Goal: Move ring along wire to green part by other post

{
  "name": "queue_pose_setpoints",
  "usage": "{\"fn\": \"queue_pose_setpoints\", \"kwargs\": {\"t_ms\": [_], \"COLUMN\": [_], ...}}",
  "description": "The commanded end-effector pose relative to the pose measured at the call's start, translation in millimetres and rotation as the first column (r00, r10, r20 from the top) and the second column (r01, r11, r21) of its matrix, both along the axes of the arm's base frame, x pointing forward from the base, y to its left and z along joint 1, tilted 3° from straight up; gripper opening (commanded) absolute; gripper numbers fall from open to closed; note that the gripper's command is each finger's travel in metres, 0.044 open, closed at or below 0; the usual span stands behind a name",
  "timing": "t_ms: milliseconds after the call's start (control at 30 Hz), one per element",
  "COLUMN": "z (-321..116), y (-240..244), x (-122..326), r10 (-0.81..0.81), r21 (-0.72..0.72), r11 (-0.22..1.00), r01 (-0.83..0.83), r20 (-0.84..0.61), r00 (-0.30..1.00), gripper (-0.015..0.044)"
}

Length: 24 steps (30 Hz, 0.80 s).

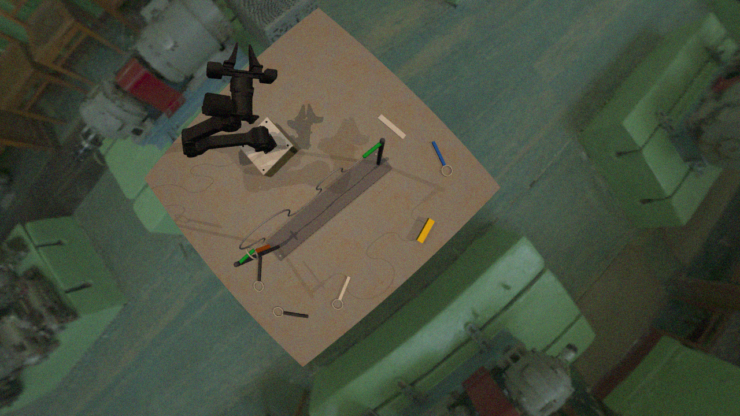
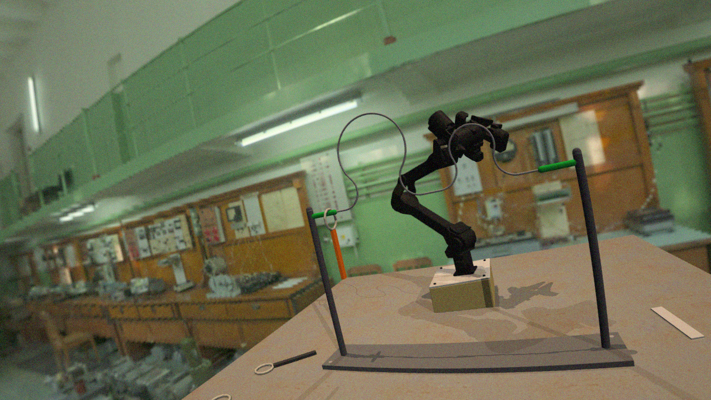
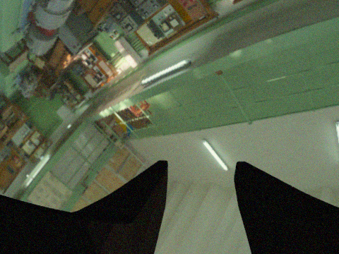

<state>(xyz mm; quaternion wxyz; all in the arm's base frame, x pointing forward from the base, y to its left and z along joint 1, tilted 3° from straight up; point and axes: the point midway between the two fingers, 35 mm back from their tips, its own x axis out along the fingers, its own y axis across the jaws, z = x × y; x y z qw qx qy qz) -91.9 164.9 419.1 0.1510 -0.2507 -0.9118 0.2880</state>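
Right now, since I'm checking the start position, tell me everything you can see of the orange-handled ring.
The orange-handled ring is a thin, pale loop with a straight, slim orange handle; its material is unclear. It hangs on the green sleeve beside one dark post, with the sleeve passing through the loop. The handle points down, slightly tilted in the exterior view. The gripper is well away, not touching it.
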Motion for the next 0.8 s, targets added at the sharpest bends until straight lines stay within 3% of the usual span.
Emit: {"fn": "queue_pose_setpoints", "kwargs": {"t_ms": [0,367,767], "z": [-12.3,-44.1,-88.5], "y": [30.2,73.3,59.6], "x": [31.2,135.0,259.6], "r10": [-0.116,-0.449,-0.741], "r21": [-0.113,-0.366,-0.594], "r11": [0.988,0.863,0.660], "r01": [0.107,0.347,0.460], "r20": [-0.069,-0.242,-0.413], "r00": [0.991,0.860,0.530], "gripper": [0.0160,0.0160,0.0160]}}
